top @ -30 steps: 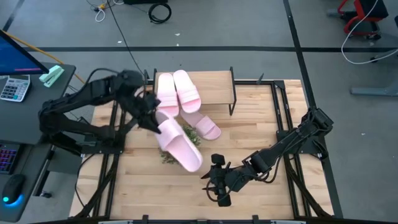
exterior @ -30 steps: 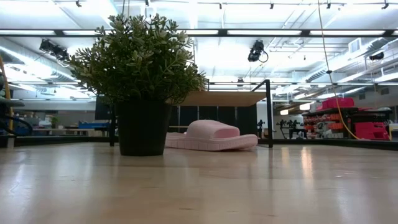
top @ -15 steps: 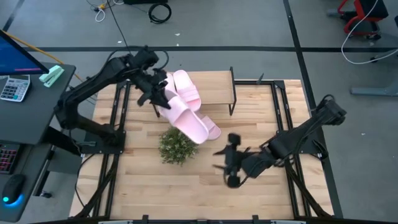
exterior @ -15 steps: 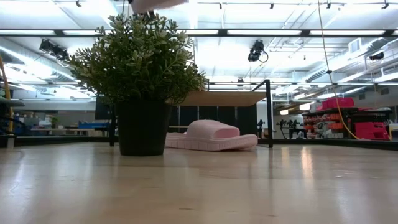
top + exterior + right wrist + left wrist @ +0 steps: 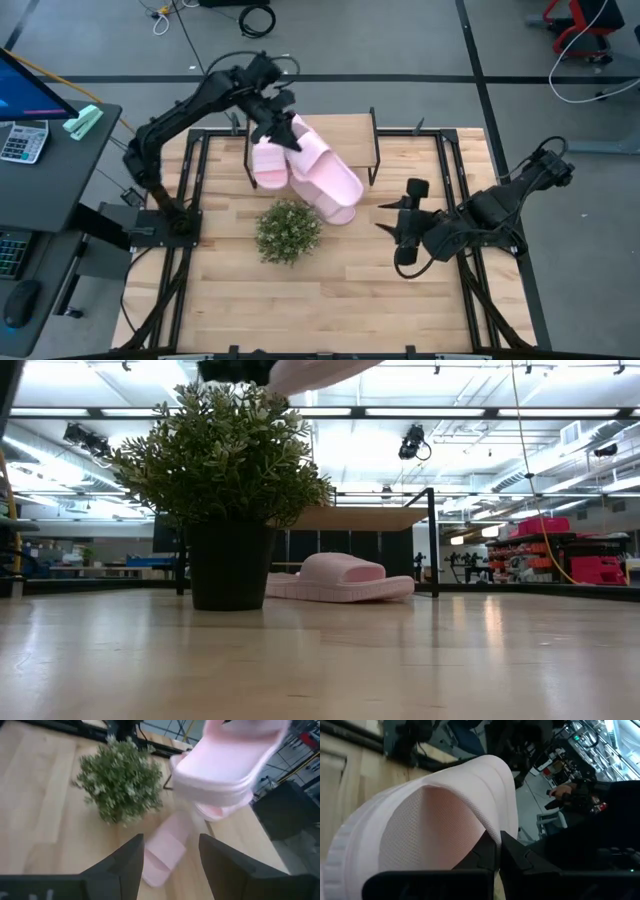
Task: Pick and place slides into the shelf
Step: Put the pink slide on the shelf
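Observation:
Held by my left gripper (image 5: pixel 277 112), one pink slide (image 5: pixel 325 165) is up in the air over the shelf (image 5: pixel 365 140); in the low view the slide (image 5: pixel 315 370) shows above the plant. A second slide (image 5: pixel 268 165) lies on the shelf's wooden top board. A third slide (image 5: pixel 340 578) rests sole-down on the table under the board, and the right wrist view shows it too (image 5: pixel 167 851). My right gripper (image 5: pixel 402 218) is open and touches nothing. It hovers over the table right of the plant, and its fingers (image 5: pixel 131 862) point toward the shelf. My left gripper is shut on the slide's wide strap, pinching the strap's edge (image 5: pixel 492 827) between its two fingers (image 5: pixel 485 852). The slide is lifted clear of the board and table. It slants out from the gripper toward the table's near right.
A green bushy plant in a dark pot (image 5: pixel 288 232) stands mid-table just near of the shelf. The shelf's black frame posts (image 5: pixel 374 150) rise at its ends. Bare wooden tabletop (image 5: pixel 330 300) lies toward the near edge.
My left gripper has carried the slide toward the far edge, from over the plant to over the shelf, uncovering the plant. My right gripper has moved from near the table's near edge toward the right and far side, turning to face the shelf.

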{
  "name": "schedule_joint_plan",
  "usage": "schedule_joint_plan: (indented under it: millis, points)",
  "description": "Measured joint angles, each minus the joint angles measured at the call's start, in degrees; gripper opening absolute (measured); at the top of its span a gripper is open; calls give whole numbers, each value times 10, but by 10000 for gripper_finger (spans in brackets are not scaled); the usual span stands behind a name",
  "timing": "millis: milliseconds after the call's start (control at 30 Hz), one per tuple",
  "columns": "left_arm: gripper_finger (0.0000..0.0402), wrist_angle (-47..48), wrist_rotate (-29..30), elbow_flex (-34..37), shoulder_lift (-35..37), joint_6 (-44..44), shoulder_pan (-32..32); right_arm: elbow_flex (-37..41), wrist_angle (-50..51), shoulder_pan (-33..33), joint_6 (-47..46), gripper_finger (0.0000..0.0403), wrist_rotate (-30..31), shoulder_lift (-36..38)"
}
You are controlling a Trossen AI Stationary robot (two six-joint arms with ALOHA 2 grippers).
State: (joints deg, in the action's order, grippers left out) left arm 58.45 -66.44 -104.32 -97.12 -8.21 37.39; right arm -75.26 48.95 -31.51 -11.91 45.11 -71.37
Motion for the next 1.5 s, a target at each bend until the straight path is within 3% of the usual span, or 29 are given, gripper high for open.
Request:
schedule_joint_plan:
  millis: [233, 433, 833, 1067, 1300, 1400, 1500]
  points:
    - [11, 66, 1, -193, -104, -1, 0, 0, 51, 23, 16, 197, 16, 20]
    - [11, 138, 24, -288, -171, -20, 5, 0, 51, 29, 63, 197, 16, 41]
    - [11, 161, 33, -295, -214, -95, 57, 0, 50, 43, 66, 197, 16, 65]
    - [11, 116, 36, -295, -226, -125, 68, 0, 46, 108, 65, 197, 16, 64]
    - [11, 0, 100, -295, -226, -145, 29, 0, 31, 172, 66, 197, -7, 64]
    - [11, 21, 164, -295, -225, -195, 16, 0, 21, 186, 66, 197, -8, 64]
    - [11, 71, 188, -295, -225, -243, 16, 0, 14, 196, 65, 197, -15, 64]
